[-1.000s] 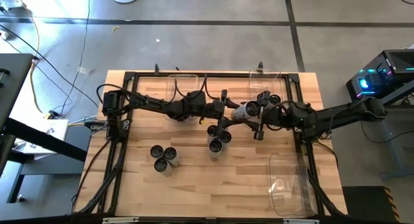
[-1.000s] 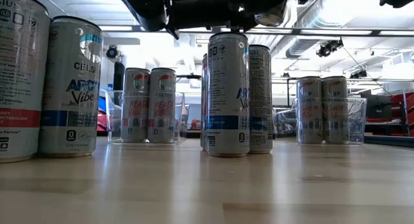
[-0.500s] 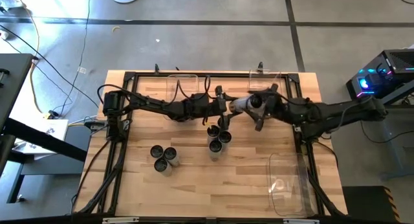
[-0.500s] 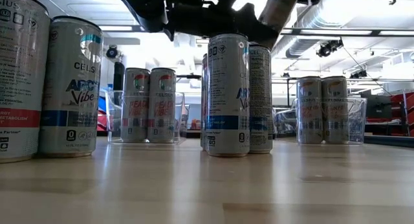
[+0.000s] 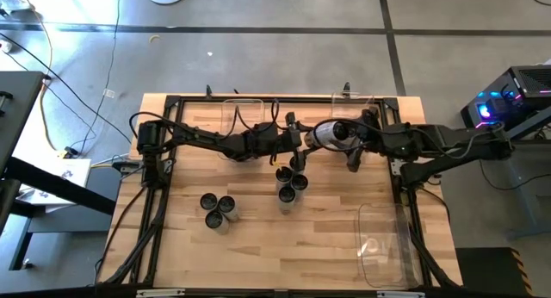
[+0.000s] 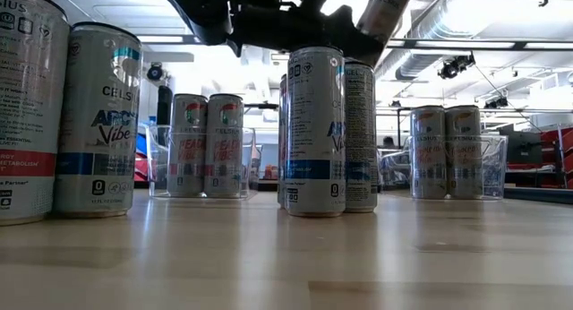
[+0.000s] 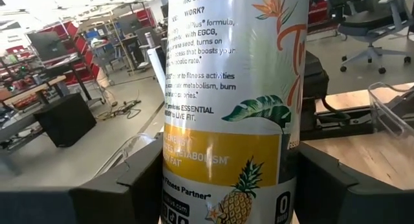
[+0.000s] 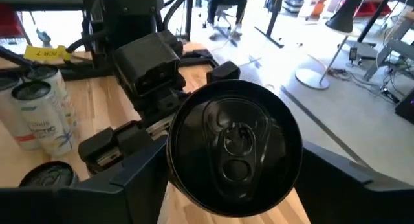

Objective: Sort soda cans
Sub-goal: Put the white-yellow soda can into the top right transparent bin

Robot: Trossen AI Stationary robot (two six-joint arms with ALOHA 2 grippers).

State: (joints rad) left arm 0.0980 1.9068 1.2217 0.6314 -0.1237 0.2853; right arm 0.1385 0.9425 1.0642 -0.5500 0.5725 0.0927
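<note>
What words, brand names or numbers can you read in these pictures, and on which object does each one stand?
"CELSIUS", "ESSENTIAL", "0": tall white pineapple-printed can between the left gripper's fingers.
"CELSIUS", "ARCTIC Vibe": white-and-blue can at the low view's left.
"PEACH VIBE": pink-lettered cans in the clear plastic bin.
Yellow tag: too small to read.

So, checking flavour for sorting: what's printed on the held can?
Pineapple and yellow band on white can; clearest in left wrist view.

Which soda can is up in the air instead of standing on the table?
The pineapple can, tilted between the two grippers near the table's far edge. The left gripper and right gripper both hold it. Every other can stands upright on the table or in the clear bins.
</note>
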